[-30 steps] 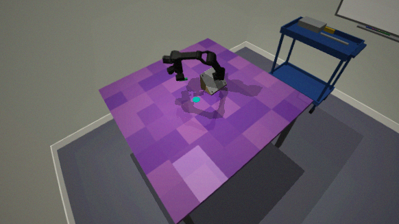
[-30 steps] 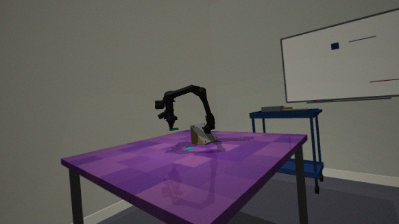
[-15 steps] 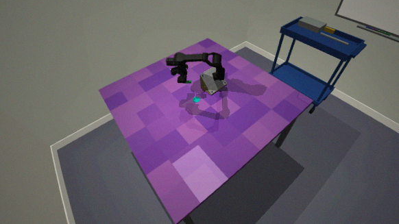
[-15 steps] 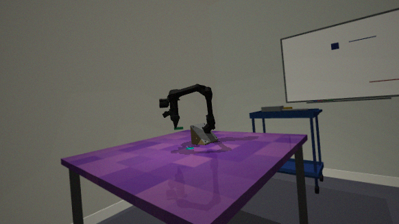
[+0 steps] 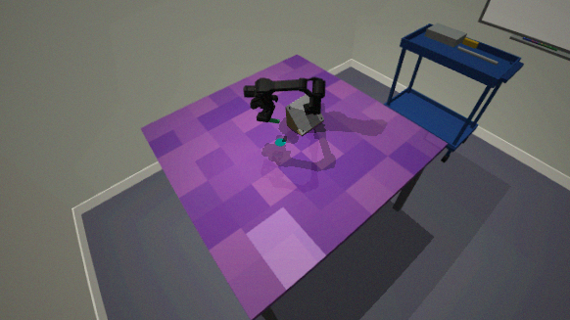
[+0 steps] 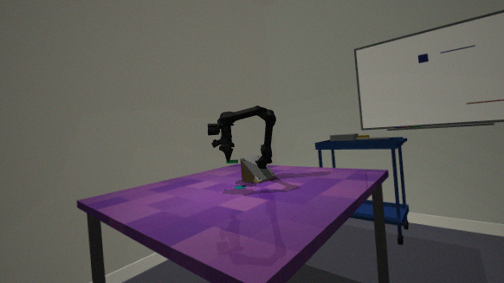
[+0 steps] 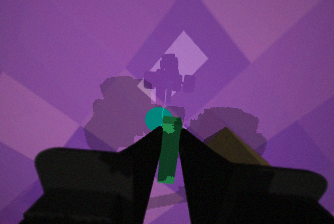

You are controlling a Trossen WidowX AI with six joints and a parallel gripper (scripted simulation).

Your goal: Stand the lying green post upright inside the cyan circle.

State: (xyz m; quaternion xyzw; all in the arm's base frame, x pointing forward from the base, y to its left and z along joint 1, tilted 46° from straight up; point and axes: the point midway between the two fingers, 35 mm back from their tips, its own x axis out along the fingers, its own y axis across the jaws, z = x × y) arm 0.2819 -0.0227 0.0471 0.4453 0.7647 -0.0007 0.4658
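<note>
The green post (image 5: pixel 274 120) (image 6: pixel 233 161) (image 7: pixel 169 156) is held in the air, well above the table, lying about level rather than upright. My gripper (image 5: pixel 267 119) (image 6: pixel 229 160) (image 7: pixel 171 132) points down and is shut on the post near one end; the rest of the post sticks out to the right in the top and exterior views. The cyan circle (image 5: pixel 279 143) (image 6: pixel 239 187) (image 7: pixel 155 119) lies flat on the table, lower in the top and exterior views than the gripper. In the wrist view it shows just beyond and left of the post's far end, which covers a little of it.
The arm's base sits on a sloped grey and brown wedge block (image 5: pixel 307 119) (image 6: pixel 248 174) (image 7: pixel 233 148), close to the right of the gripper and circle in the top and exterior views. The arm's shadow falls around the circle. A blue cart (image 5: pixel 441 121) (image 6: pixel 361 144) stands beyond the table (image 5: pixel 211 208).
</note>
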